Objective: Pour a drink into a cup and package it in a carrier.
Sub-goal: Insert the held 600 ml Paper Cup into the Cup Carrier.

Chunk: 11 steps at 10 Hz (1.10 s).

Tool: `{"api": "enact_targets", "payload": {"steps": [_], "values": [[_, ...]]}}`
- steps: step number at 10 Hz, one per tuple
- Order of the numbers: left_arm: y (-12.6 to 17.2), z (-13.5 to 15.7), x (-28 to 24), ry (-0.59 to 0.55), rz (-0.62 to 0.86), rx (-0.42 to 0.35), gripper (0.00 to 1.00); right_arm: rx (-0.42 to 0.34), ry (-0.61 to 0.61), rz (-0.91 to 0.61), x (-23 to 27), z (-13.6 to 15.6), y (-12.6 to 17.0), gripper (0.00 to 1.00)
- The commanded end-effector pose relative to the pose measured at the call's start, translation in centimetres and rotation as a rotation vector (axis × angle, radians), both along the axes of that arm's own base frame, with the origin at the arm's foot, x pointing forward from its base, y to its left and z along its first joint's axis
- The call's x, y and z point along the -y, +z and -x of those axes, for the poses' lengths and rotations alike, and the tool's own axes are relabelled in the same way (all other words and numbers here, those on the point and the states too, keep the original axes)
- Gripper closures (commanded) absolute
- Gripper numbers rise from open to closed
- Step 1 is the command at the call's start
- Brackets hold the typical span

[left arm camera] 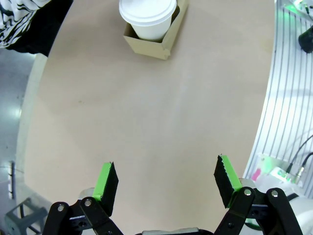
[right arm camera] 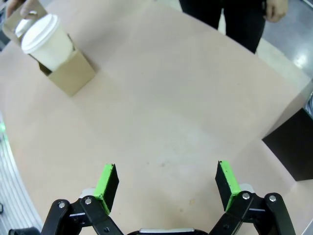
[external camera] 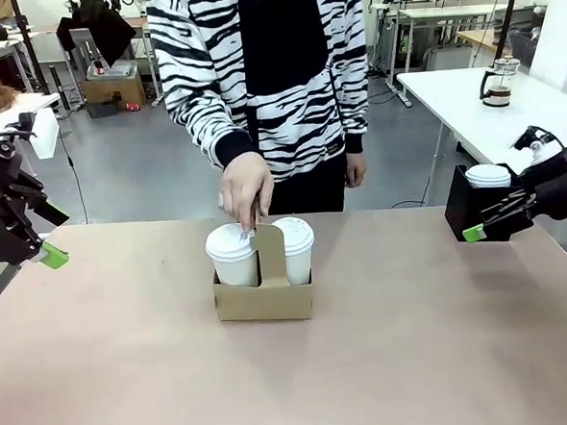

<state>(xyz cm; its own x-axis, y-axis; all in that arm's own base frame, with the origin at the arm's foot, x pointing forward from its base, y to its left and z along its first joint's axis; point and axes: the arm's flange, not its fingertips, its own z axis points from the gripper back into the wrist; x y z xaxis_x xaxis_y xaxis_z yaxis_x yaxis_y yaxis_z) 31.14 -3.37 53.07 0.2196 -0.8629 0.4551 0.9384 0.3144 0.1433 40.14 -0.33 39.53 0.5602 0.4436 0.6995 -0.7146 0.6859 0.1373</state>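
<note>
Person's hand [external camera: 246, 191]: reaches down, fingers pinching the carrier [external camera: 262, 293] handle between two cups [external camera: 233, 254].
Left tool [left arm camera: 166, 183]: spread, empty, above worktop [left arm camera: 146, 122].
Right tool [right arm camera: 166, 183]: spread, empty.

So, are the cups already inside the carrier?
Yes, in. Two lidded cups stand upright in the carrier's slots, one on each side of its handle tab.

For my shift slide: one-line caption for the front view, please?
Person's hand grips the handle of the carrier holding two lidded cups, both grippers open at the table's sides.
</note>
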Motion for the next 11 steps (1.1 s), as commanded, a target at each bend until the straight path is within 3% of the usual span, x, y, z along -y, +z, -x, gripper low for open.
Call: {"api": "enact_targets", "payload": {"steps": [1, 11], "values": [[-0.06, 0.12, 0.08, 0.006, 0.019, -0.009, 0.02, 0.021, 0.016, -0.004, 0.13, -0.24, -0.3, 0.0], [-0.06, 0.12, 0.08, 0.006, 0.019, -0.009, 0.02, 0.021, 0.016, -0.004, 0.13, -0.24, -0.3, 0.0]]}}
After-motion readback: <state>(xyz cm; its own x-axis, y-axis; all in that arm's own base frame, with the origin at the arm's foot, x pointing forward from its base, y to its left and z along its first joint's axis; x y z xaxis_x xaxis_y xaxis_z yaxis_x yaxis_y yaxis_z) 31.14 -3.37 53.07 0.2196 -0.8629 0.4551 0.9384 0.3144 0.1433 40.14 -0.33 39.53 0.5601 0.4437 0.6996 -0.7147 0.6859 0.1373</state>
